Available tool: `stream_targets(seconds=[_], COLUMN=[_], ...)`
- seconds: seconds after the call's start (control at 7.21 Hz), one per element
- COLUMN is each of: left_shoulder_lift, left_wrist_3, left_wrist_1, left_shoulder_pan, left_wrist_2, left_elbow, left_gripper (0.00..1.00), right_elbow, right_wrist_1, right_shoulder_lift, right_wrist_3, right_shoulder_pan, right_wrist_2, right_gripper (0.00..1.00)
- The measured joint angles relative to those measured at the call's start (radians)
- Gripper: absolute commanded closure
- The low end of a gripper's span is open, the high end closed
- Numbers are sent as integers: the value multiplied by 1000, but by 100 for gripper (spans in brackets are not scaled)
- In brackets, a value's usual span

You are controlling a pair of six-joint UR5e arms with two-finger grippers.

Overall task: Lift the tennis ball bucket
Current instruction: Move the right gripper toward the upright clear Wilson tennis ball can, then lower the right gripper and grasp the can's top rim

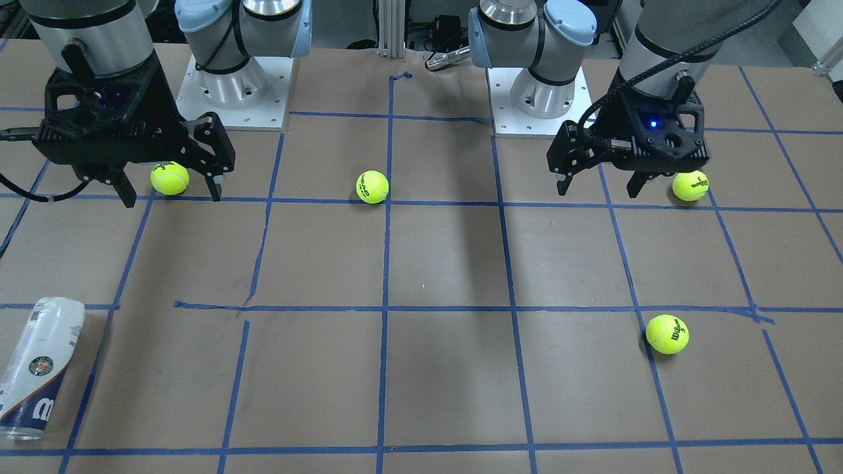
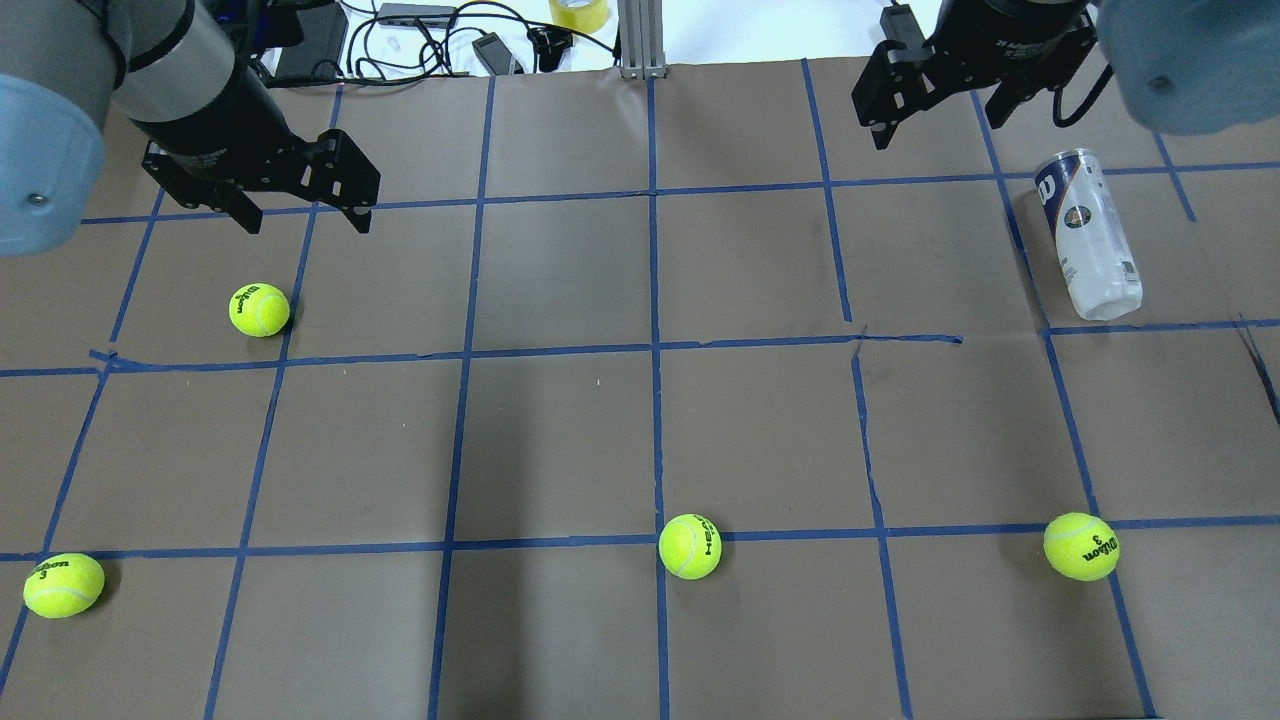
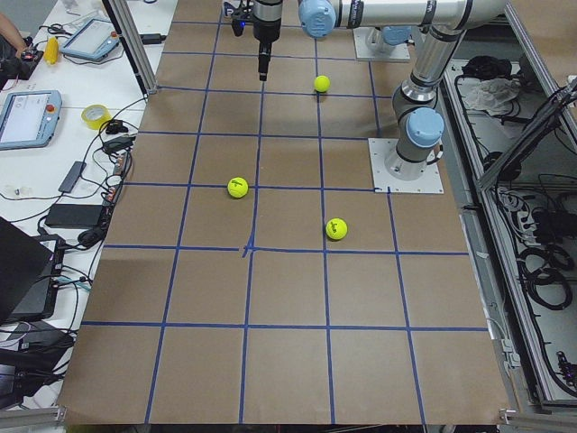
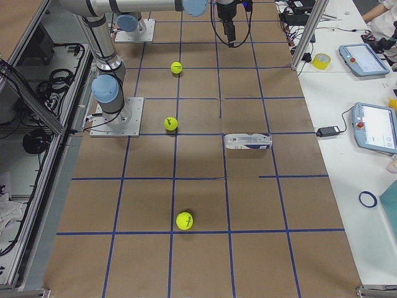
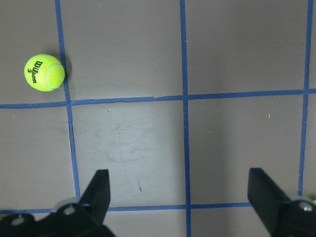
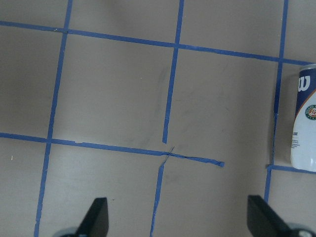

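The tennis ball bucket [image 1: 39, 368] is a clear tube with a white label and a navy band. It lies on its side on the brown paper, also in the overhead view [image 2: 1088, 235], the right side view [image 4: 248, 141] and at the right edge of the right wrist view [image 6: 306, 123]. My right gripper [image 1: 171, 191] is open and empty, raised above the table, apart from the bucket; it also shows overhead [image 2: 940, 125] and in its wrist view [image 6: 180, 219]. My left gripper [image 1: 596, 187] is open and empty, raised on the other side [image 2: 300, 215], [image 5: 180, 197].
Yellow-green tennis balls lie on the blue-taped grid: one near the right gripper [image 1: 170, 178], one in the middle [image 1: 372, 186], two on the left arm's side [image 1: 690, 185], [image 1: 667, 334]. The arm bases [image 1: 230, 85] stand at the robot's edge. Cables and tablets lie beyond the far edge [image 2: 420, 40].
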Motion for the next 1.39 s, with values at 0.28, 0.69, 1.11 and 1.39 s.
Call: stream_targets(seconds=[0.28,0.69,1.11,1.39], left_shoulder_lift=[2,3,4,4], left_wrist_3=[0,0,0,0], left_wrist_1=[4,4,5,6], left_shoulder_pan=[0,-1,0,0], left_wrist_2=[0,0,0,0], left_elbow=[-11,-14,-14,-14], left_gripper=[0,0,0,0], right_elbow=[-4,-10,-105,-189], right_wrist_1=[11,-5,-158,-294], right_shoulder_lift=[1,25,251,463], right_wrist_3=[4,-1,-55,-88], right_shoulder_pan=[-10,-118,-284,-343], right_wrist_2=[-1,46,2,-37], right_gripper=[0,0,0,0])
